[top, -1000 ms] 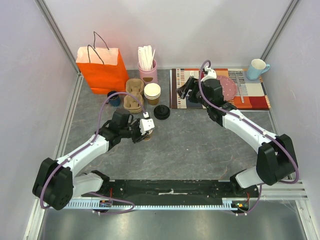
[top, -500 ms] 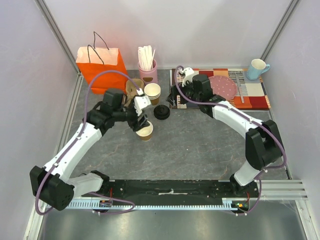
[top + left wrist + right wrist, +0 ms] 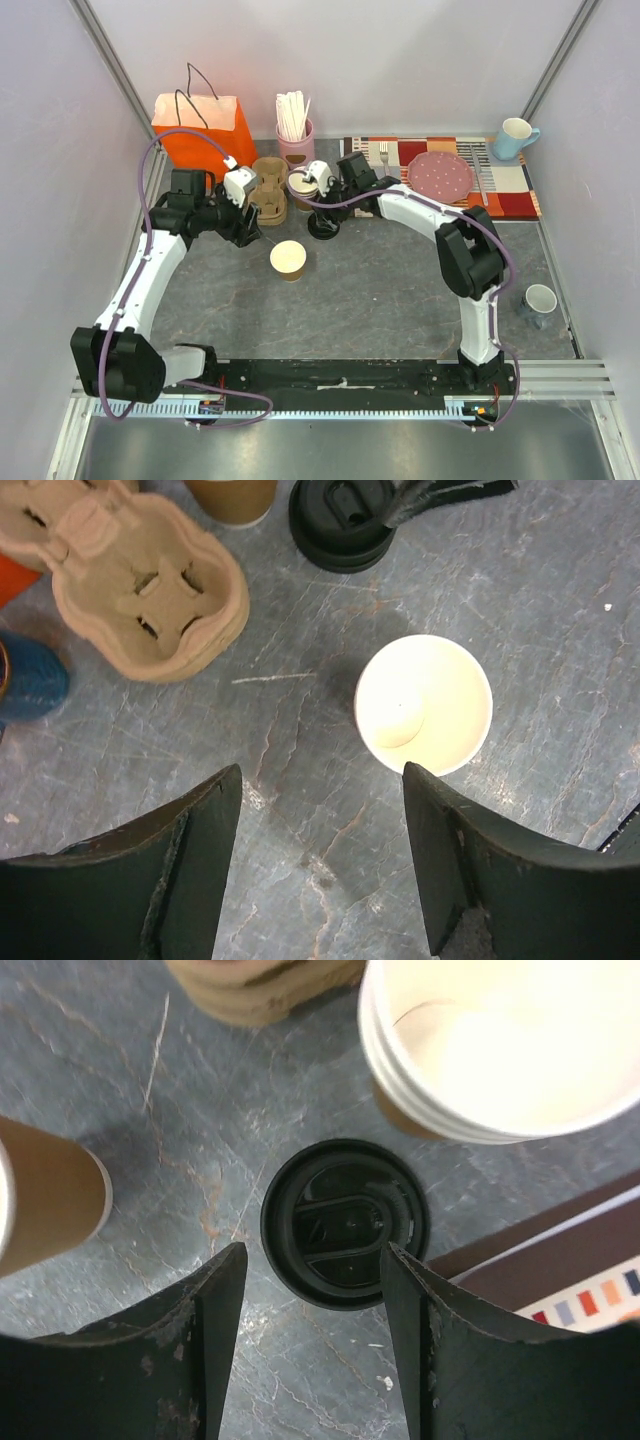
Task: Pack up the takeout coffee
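No readable text, labels, numbers anywhere (raised marks on black lid [image 3: 345, 1222] illegible).

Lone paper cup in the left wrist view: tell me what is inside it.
The cup is lidless and looks empty: bare cream walls and bottom show. Nothing covers its inside.

Matt paper cup [image 3: 423, 705], smooth blk plastic lid [image 3: 345, 1222], rough pulp carrier [image 3: 150, 595], stone-look tabletop [image 3: 560, 630]

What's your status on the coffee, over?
Left gripper open, empty. Right gripper open over black lid. Paper cup upright, lidless, unpacked. Cup stack close beside lid.
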You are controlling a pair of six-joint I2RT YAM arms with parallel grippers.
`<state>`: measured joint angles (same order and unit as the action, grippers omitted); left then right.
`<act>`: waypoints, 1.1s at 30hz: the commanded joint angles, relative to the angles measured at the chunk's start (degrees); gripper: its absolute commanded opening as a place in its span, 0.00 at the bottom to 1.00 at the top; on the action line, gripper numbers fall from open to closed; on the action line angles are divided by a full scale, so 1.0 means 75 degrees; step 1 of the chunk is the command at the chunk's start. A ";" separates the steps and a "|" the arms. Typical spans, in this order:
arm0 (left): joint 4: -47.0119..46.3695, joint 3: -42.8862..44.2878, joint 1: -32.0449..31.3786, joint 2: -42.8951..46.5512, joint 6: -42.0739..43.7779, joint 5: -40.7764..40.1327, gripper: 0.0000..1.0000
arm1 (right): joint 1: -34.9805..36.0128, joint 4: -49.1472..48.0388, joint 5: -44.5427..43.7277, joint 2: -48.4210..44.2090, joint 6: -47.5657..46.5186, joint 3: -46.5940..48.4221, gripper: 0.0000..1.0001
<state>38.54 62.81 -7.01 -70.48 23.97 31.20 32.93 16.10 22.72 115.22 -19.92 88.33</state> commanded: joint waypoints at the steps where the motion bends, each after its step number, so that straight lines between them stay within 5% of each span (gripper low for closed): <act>1: 0.0169 0.0098 0.0231 -0.0177 -0.0348 -0.0070 0.72 | 0.0168 0.0701 0.0170 0.0515 -0.0894 0.0667 0.63; 16: 0.0181 0.0098 0.0325 -0.0294 -0.0324 0.0187 0.70 | 0.0332 0.0865 -0.0147 0.1009 -0.0742 0.0995 0.44; 29: 0.0228 0.0099 0.0325 -0.0248 -0.0266 0.0305 0.70 | 0.0379 0.1380 0.0146 0.0962 -0.0754 0.1288 0.05; 33: 0.0228 0.0075 0.0325 -0.0259 -0.0242 0.0340 0.70 | 0.0379 0.1545 0.0240 0.0915 -0.0660 0.1452 0.02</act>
<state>40.32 62.81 -4.84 -72.60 23.18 31.86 35.42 26.13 22.46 122.43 -24.84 96.01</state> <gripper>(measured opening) 0.706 0.038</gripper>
